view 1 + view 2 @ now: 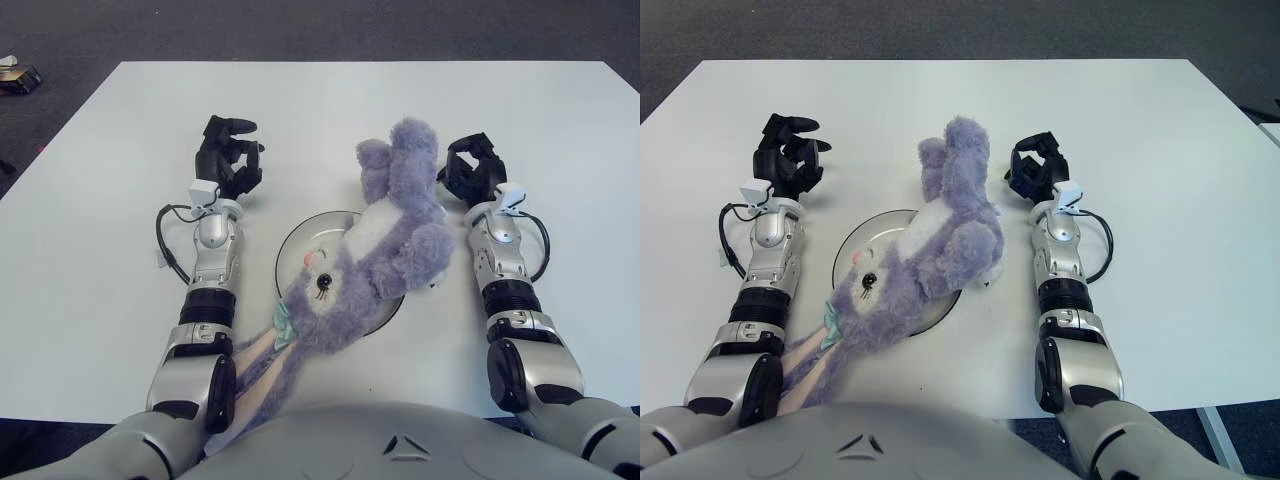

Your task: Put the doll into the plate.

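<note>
Counting: one doll [375, 250], one plate [292, 243], one table [90, 290], two hands. One small dark object [18, 78] on the floor off the table's far left corner, too small to identify.

Doll is a purple plush rabbit, lying diagonally across the plate, roughly mid-table and closer to the near edge than the far one. Torso and head cover most of the plate; only the left rim and a sliver of the near rim show. Legs point toward the far edge and extend past the plate rim. Head with black eye and pink nose sits over the plate's near-left part. Long ears trail off the plate toward the near edge, ending against the robot's body by the left forearm. Small teal bow at the base of the ears.

Left hand [228, 158]: left of the plate, well apart from the doll, fingers curled inward, holding nothing.

Right hand [474, 170]: just beside the doll's raised legs on their right side, fingers curled inward, nothing in the grasp. Cannot tell if it touches the plush; a narrow gap seems to show in the right eye view.

Both forearms run from the near edge toward the far edge, flanking the plate.
</note>
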